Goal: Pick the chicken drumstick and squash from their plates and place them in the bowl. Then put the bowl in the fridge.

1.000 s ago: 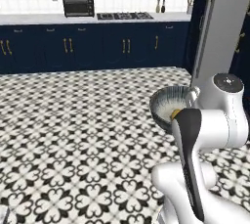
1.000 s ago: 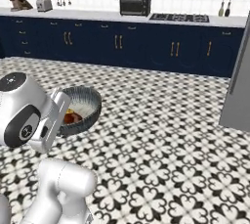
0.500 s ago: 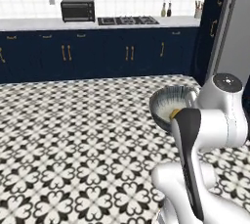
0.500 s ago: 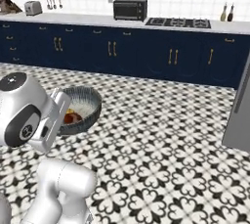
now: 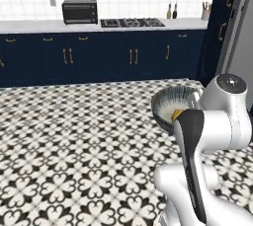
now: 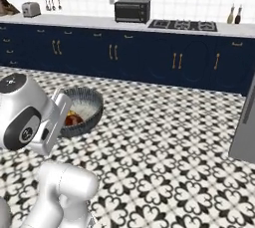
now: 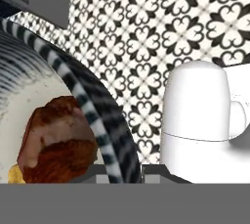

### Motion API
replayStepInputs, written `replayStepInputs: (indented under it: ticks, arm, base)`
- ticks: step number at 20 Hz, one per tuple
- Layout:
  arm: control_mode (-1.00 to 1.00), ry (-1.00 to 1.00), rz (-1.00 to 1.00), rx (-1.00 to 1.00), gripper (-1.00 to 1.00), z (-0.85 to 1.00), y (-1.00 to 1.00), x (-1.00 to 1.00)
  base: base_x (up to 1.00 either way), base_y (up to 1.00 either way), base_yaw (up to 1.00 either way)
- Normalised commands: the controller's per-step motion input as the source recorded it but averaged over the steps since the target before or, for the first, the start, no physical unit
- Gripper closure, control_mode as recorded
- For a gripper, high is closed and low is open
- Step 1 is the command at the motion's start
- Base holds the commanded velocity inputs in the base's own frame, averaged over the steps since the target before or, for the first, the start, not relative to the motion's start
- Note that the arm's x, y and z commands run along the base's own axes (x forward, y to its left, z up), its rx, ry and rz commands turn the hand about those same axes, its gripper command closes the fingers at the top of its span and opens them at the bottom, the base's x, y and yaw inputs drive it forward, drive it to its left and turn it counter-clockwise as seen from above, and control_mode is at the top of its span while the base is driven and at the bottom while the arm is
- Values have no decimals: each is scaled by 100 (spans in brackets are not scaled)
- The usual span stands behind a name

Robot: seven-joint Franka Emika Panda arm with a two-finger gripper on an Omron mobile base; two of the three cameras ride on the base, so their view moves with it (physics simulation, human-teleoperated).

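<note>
The dark ribbed bowl (image 5: 174, 102) hangs above the patterned floor, and my gripper (image 7: 121, 172) is shut on its striped rim (image 7: 89, 97). Inside it lies the reddish-brown chicken drumstick (image 7: 57, 140), with a yellow bit of the squash (image 7: 14, 174) beside it. From the right base camera the bowl (image 6: 85, 110) sits just ahead of my hand, the drumstick (image 6: 75, 119) showing in it. In the left base view the squash (image 5: 176, 115) peeks out behind my arm. The grey fridge (image 5: 240, 37) stands at the right edge. The plates are out of view.
Navy cabinets with gold handles (image 5: 99, 57) run along the far wall under a white counter with a black toaster oven (image 5: 79, 12) and a stove (image 5: 132, 22). The fridge's grey side (image 6: 246, 132) stands to the right. Black-and-white tiled floor (image 6: 164, 162) lies open ahead.
Both base views have shifted: the counter sits a little lower and the fridge has slid along the right edge, so the base has moved. The bowl stays gripped in the same place.
</note>
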Motion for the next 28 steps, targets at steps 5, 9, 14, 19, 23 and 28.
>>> replayStepInputs:
  ticks: [5, 9, 14, 19, 23, 28]
  arm:
    - [100, 0, 0, 0, 100, 0, 0, 0]
    - [100, 0, 0, 0, 100, 0, 0, 0]
    - [100, 0, 0, 0, 100, 0, 0, 0]
    - [100, 0, 0, 0, 100, 0, 0, 0]
    - [100, 0, 0, 0, 100, 0, 0, 0]
    - [100, 0, 0, 0, 100, 0, 0, 0]
  base:
    - [100, 1, 0]
    - [100, 1, -13]
    - [100, -1, -31]
    - [100, -8, -28]
    - [100, 12, -23]
    - [100, 35, -41]
